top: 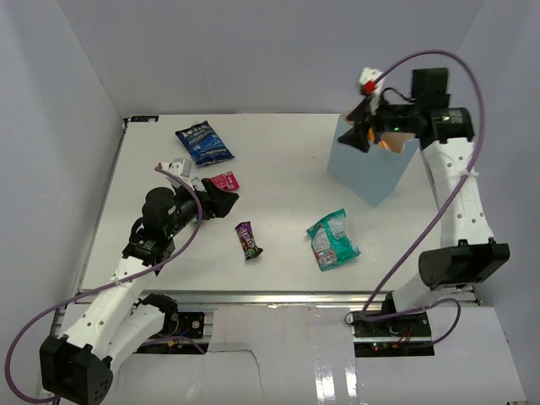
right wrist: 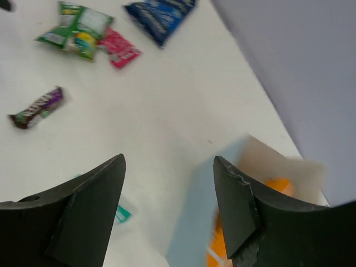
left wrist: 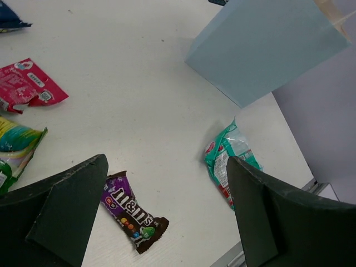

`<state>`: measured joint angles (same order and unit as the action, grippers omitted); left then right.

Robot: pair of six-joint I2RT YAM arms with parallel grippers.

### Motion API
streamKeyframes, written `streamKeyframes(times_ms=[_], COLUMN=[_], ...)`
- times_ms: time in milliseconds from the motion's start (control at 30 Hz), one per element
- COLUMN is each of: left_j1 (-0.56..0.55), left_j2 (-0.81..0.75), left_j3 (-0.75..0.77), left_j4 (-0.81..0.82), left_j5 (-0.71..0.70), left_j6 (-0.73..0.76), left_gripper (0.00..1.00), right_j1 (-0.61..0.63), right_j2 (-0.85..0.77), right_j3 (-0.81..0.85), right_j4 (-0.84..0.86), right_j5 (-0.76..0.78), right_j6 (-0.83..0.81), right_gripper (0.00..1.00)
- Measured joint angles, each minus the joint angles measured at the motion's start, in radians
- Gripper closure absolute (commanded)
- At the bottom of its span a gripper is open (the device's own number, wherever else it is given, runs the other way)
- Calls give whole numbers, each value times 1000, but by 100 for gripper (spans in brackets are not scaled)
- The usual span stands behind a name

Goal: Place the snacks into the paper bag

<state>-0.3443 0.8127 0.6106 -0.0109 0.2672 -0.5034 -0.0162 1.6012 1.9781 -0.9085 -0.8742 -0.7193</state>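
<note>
The light-blue paper bag [top: 371, 169] stands upright at the back right, and the orange chip bag [top: 392, 144] shows inside its mouth. My right gripper [top: 363, 126] hovers open and empty over the bag's near rim [right wrist: 169, 158]. My left gripper [top: 221, 202] is open and empty above the table [left wrist: 167, 161], with the purple candy bar [left wrist: 130, 211] below it and the teal packet [left wrist: 228, 156] to its right. The pink packet [top: 224, 180] and dark blue bag [top: 203, 142] lie at the back left. The green packet [right wrist: 78, 28] lies beside the pink one, hidden under my left arm in the top view.
Grey walls close in the table on the left, back and right. A metal rail [top: 278, 295] runs along the front edge between the arm bases. The paper bag [left wrist: 261, 44] stands close to the right wall.
</note>
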Motion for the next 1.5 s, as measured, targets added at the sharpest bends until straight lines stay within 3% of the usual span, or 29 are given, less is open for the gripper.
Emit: streamKeyframes(times_ms=[167,267,467,633,1000,1100,1167,1200,1300,1467,1500], left_j1=[0,2,2,2,2,2,2,2,2,2,2], left_j2=[34,30,2,-57,-13,-12,-16,-20,-39,-78,-84], left_j3=[68,89,84,32,3,-9,-27,-39,-71,-95,-96], left_j4=[-124,-191,-349,-410,-421,-395,-371,-360,-334,-293,-289], left_j5=[-126,-196,-305,-340,-310,-282,-256,-243,-204,-164,-159], left_j6=[-103,-180,-384,-504,-540,-534,-529,-524,-510,-490,-486], left_gripper=[2,2,4,4,5,5,6,6,6,6,6], right_j1=[400,533,559,547,492,468,458,457,454,435,428], right_j2=[-109,-148,-79,-81,-100,-99,-99,-99,-100,-112,-117], right_j3=[-246,-450,-727,-843,-1023,-1038,-1049,-1056,-1063,-1067,-1070], right_j4=[32,98,211,260,357,372,386,392,399,411,412], right_j5=[129,278,653,894,945,906,871,848,785,655,623], right_j6=[-3,89,361,512,618,631,631,626,599,534,516], right_gripper=[26,21,10,5,12,21,33,48,70,92,92])
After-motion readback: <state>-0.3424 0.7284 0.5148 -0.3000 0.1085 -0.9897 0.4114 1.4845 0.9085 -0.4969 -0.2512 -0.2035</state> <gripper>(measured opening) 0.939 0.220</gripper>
